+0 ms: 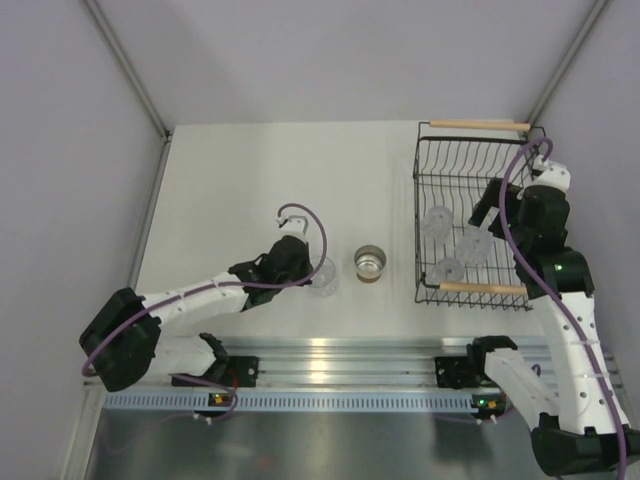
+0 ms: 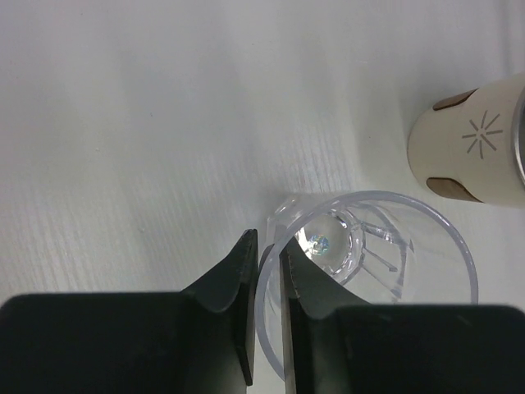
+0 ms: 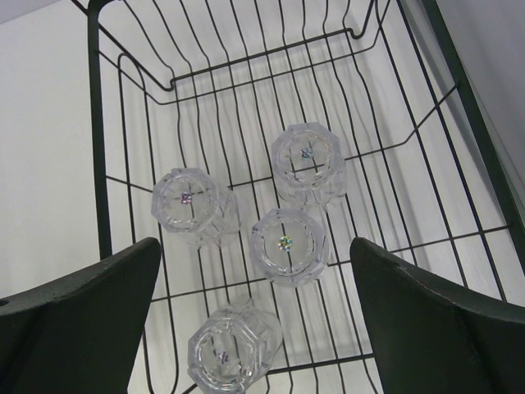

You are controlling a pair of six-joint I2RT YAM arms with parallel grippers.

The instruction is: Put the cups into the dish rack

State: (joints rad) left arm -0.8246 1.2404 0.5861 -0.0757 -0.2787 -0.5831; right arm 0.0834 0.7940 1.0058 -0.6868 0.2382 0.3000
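A clear cup (image 1: 322,277) (image 2: 385,246) stands upright on the white table. My left gripper (image 1: 312,272) (image 2: 268,271) is shut on its rim, one finger inside the wall and one outside. To its right stands a short cup (image 1: 370,264) (image 2: 472,148), shiny inside and cream with tan patches outside. The black wire dish rack (image 1: 430,160) (image 3: 94,123) sits at the right and holds several clear cups (image 3: 287,245), bases up. Above them my right gripper (image 1: 487,215) (image 3: 254,244) hangs open with nothing between its fingers.
Light wooden handles (image 1: 478,125) cap both ends of the rack. A metal rail (image 1: 330,385) runs along the table's near edge by the arm bases. Grey walls close in the table at the left and back.
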